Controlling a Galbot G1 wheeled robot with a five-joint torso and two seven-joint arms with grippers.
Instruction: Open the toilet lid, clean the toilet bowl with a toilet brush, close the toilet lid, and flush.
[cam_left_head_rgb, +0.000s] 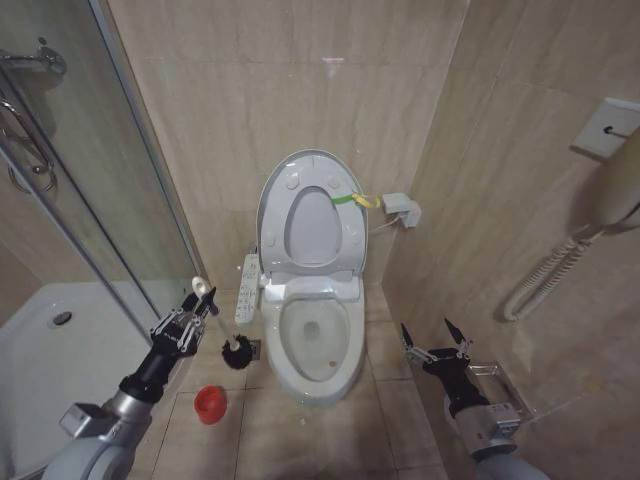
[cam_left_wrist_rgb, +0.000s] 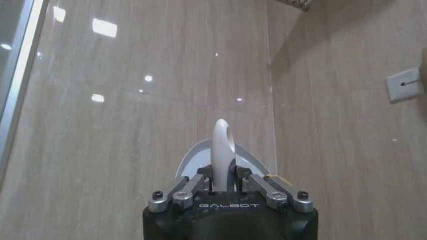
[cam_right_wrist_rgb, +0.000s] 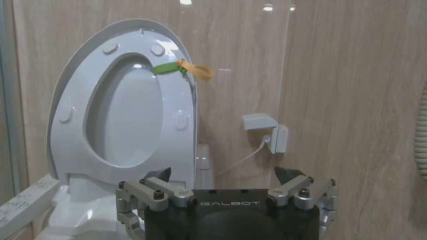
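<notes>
The toilet lid (cam_left_head_rgb: 272, 196) stands raised against the back wall with the seat ring up in front of it, and a green-and-yellow strap (cam_left_head_rgb: 356, 200) hangs at its rim. Below it the toilet bowl (cam_left_head_rgb: 315, 338) lies uncovered. My left gripper (cam_left_head_rgb: 192, 318) is shut on the pale handle of the toilet brush (cam_left_head_rgb: 206, 296), left of the bowl, with the black bristle head (cam_left_head_rgb: 237, 352) hanging just above the floor. The red brush base (cam_left_head_rgb: 210, 403) sits on the tiles below. In the left wrist view the handle (cam_left_wrist_rgb: 222, 145) rises between the fingers. My right gripper (cam_left_head_rgb: 433, 341) stands open and holds nothing, right of the bowl, and faces the raised lid (cam_right_wrist_rgb: 73, 100).
A glass shower door (cam_left_head_rgb: 110, 200) and a white shower tray (cam_left_head_rgb: 60, 350) close off the left. A control panel (cam_left_head_rgb: 246, 288) juts from the toilet's left side. A wall box (cam_left_head_rgb: 402, 208), a corded handset (cam_left_head_rgb: 618, 185) and a chrome fitting (cam_left_head_rgb: 490, 372) sit to the right.
</notes>
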